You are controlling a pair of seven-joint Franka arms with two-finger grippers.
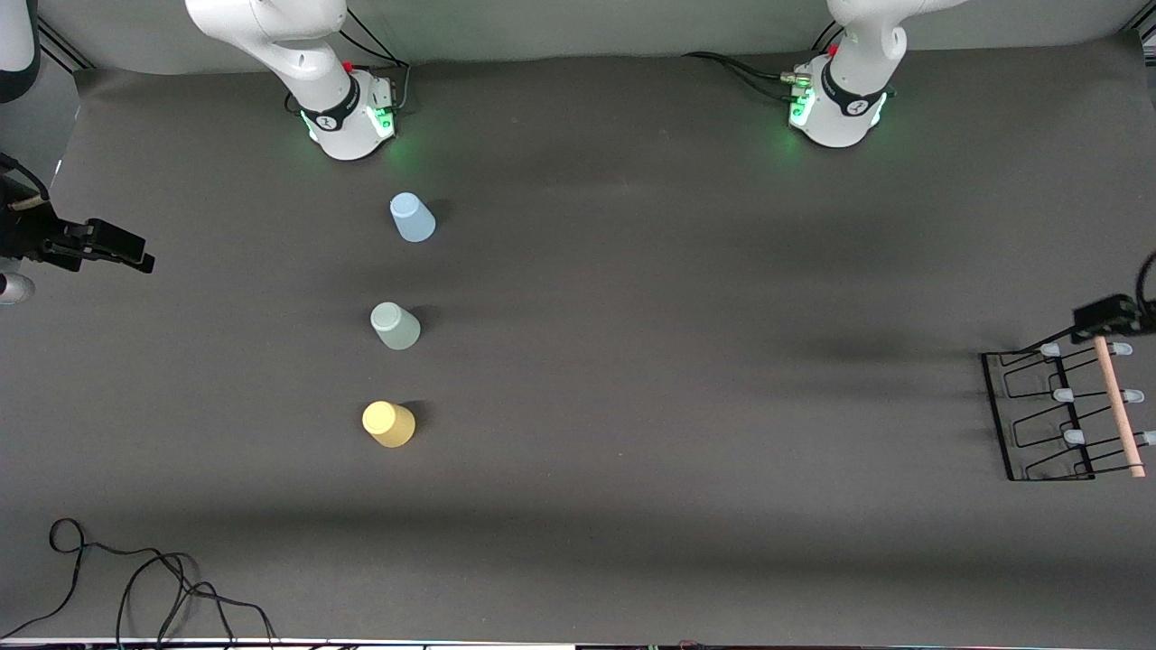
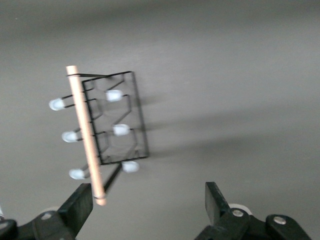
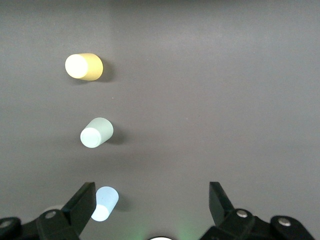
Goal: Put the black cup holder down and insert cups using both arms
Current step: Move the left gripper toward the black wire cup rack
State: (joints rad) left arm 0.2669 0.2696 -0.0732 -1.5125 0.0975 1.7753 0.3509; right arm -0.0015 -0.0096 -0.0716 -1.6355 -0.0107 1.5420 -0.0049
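The black cup holder (image 1: 996,415) stands at the left arm's end of the table, with its wooden rod (image 1: 1118,406) and pale-capped prongs up. My left gripper (image 1: 1106,314) hangs open over the rod's end nearest the robot bases. In the left wrist view the holder (image 2: 142,131) lies ahead of the open, empty left gripper (image 2: 148,202), and the rod (image 2: 85,130) ends beside one finger. Three cups stand in a row toward the right arm's end: light blue (image 1: 412,218), pale green (image 1: 395,326), yellow (image 1: 388,423). My right gripper (image 1: 126,253) is open and empty (image 3: 150,202), off to their side.
The arm bases (image 1: 348,117) (image 1: 835,108) stand along the table's edge farthest from the front camera. Loose black cables (image 1: 135,587) lie at the near corner toward the right arm's end. The dark mat (image 1: 686,379) stretches wide between cups and holder.
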